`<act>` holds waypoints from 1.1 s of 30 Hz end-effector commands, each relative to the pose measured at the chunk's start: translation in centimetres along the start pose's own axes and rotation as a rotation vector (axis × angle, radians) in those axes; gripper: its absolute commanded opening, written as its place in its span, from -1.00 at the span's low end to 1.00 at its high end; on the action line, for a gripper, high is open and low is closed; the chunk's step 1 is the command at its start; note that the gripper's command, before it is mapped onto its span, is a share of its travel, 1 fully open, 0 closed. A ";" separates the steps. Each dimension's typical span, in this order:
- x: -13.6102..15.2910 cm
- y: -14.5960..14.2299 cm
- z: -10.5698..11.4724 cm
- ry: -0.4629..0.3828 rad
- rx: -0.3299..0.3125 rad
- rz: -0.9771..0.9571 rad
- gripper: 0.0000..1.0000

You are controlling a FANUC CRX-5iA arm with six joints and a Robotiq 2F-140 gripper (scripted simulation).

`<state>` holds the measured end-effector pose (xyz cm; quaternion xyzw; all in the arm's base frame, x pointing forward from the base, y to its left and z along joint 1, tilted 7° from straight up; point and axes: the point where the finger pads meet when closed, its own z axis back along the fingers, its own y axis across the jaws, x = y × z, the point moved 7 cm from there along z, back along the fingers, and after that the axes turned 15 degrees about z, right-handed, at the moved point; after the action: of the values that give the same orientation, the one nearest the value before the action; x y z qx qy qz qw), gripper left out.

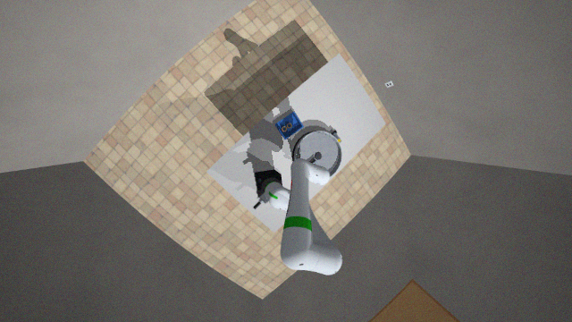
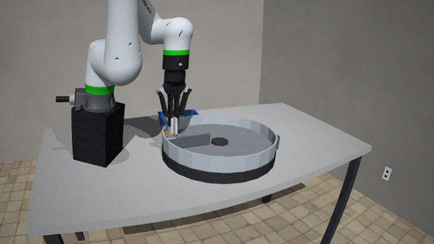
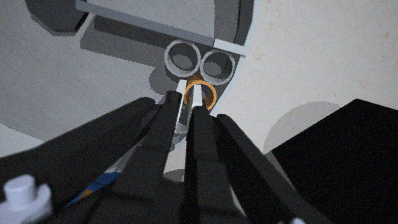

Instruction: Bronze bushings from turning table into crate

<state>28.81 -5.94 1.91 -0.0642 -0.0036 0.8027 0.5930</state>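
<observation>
The grey turning table (image 1: 323, 142) (image 2: 217, 163) (image 3: 45, 100) has a high rim and a divider. Two steel bushings (image 3: 166, 61) (image 3: 217, 83) stand upright beside the divider near the rim. A bronze bushing (image 3: 215, 96) (image 2: 167, 133) is close against them. My gripper (image 3: 188, 92) (image 2: 173, 126) points down inside the rim, shut on this bushing's wall, one fingertip inside the ring and one outside. How far the bushing is off the surface is hard to tell. The blue crate (image 1: 295, 120) (image 2: 194, 112) (image 3: 109, 178) holds two bronze bushings (image 1: 283, 130). The arm hides the gripper in the top view.
The divider (image 2: 194, 140) (image 3: 150, 24) runs from the rim toward the dark hub (image 2: 219, 141) (image 1: 317, 156). The crate is just outside the turning table's rim. The black robot base (image 2: 96, 135) (image 3: 345, 160) stands to the turning table's left in the exterior view.
</observation>
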 end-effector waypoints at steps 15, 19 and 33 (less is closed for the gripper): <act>0.0 0.0 5.2 0.000 0.000 0.000 -1.00; 0.0 0.0 6.7 0.000 0.000 0.000 -1.00; 0.0 0.0 7.2 0.000 0.000 0.000 -1.00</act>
<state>28.02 -5.44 9.07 -0.0642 -0.0033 0.8027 0.5930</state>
